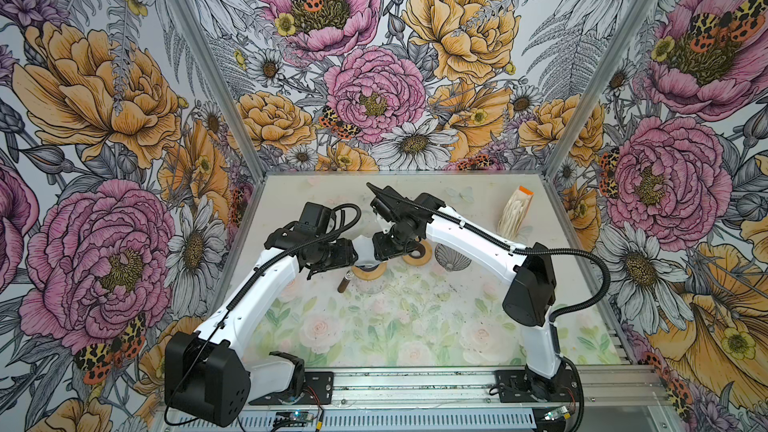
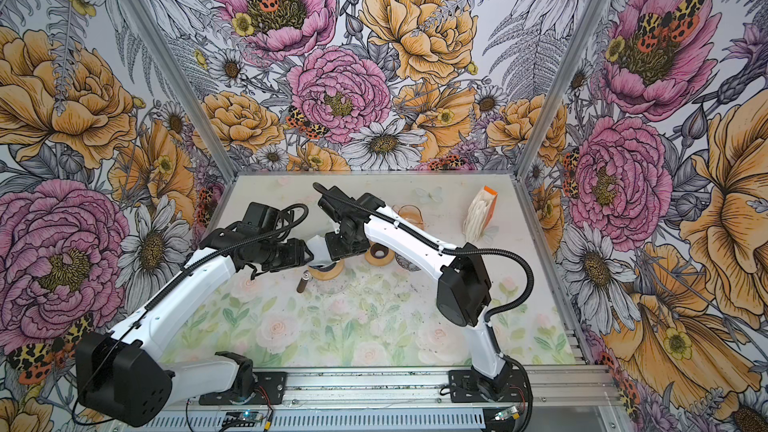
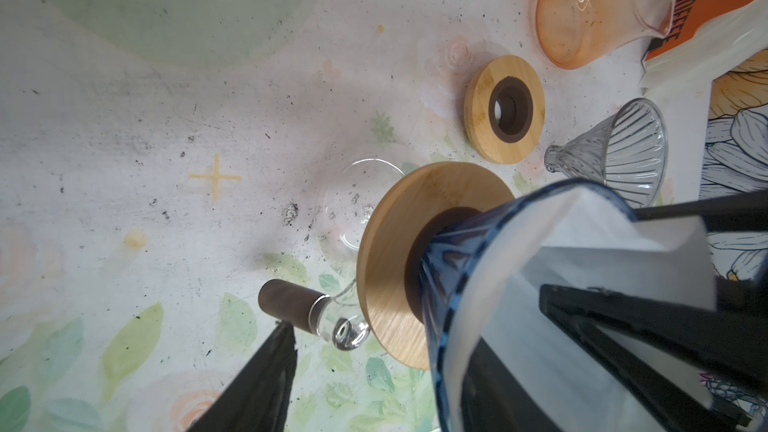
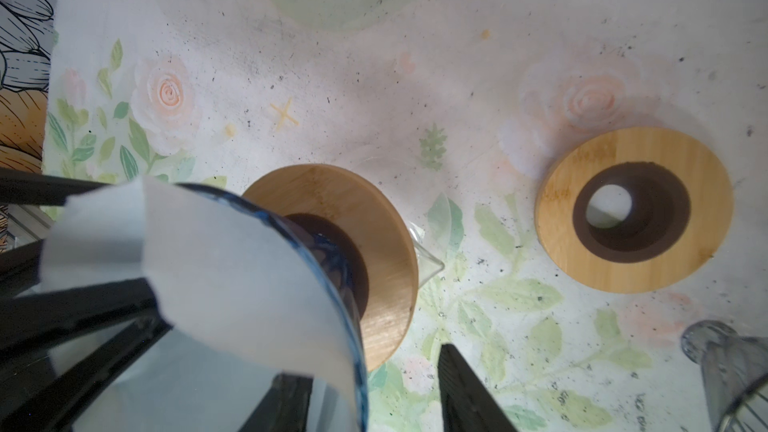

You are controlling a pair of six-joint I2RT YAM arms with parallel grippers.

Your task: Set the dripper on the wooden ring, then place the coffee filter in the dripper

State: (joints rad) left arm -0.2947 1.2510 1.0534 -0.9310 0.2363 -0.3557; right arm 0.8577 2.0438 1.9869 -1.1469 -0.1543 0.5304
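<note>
Your two top views looked down from high at the front edge of the bench [image 1: 374,326], facing the back wall [image 1: 374,76], far enough off to take in the whole bench, and both showed nearly the same scene with a slight sideways shift. Your left wrist camera hung close over the blue dripper [image 3: 444,284], tilted steeply down at the bench. Your right wrist camera did likewise from the opposite side, so both shared the dripper, its white filter [image 3: 602,226] and the loose wooden ring [image 3: 478,114].

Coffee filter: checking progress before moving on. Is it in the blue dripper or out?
In, not fully seated: the white coffee filter lies inside the blue dripper, one edge standing above its rim.
</note>
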